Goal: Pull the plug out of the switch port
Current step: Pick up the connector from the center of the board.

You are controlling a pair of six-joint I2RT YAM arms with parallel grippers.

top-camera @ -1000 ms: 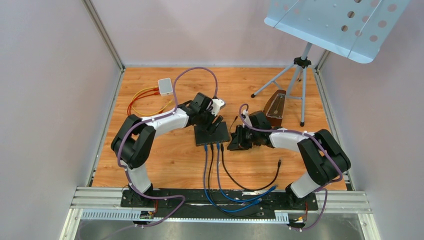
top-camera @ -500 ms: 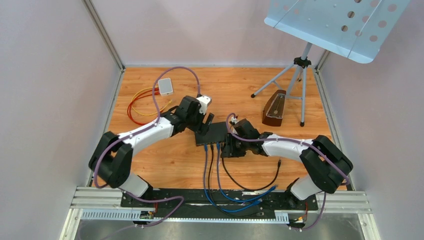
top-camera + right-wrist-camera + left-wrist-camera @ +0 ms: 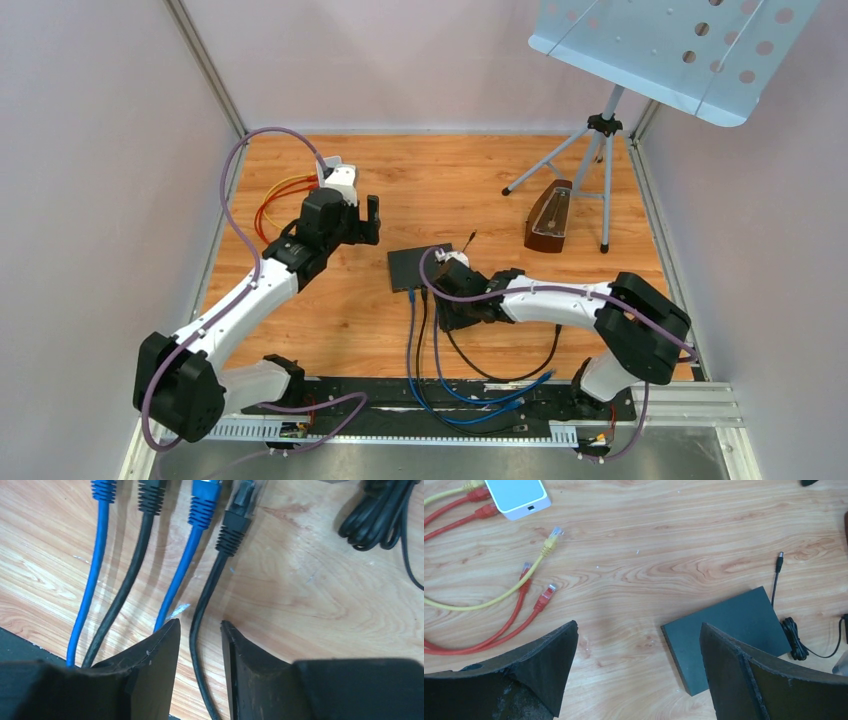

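1. Right gripper (image 3: 199,625) sits low over the table (image 3: 500,180) at the switch's near edge, with a narrow gap between its fingers.
2. Black cable (image 3: 196,630) runs through that gap along the wood. No finger visibly pinches it, so nothing is gripped.
3. Black plug (image 3: 235,522) lies just ahead of the fingertips, rightmost in a row of four leads, with its clear tip at the frame's top edge. Cannot tell whether it is seated in the port.
4. Beside it to the left are a blue lead (image 3: 200,510), a second black lead (image 3: 150,500) and another blue lead (image 3: 102,495).
5. Switch (image 3: 415,265), a flat dark box, lies mid-table with its leads trailing toward the arm bases.
6. Left gripper (image 3: 638,630) is spread wide and holds nothing, up and left of the switch and well apart from it.
7. Left wrist view also shows a white box (image 3: 519,497), loose red and yellow patch cables (image 3: 531,587) and a barrel plug (image 3: 780,560).
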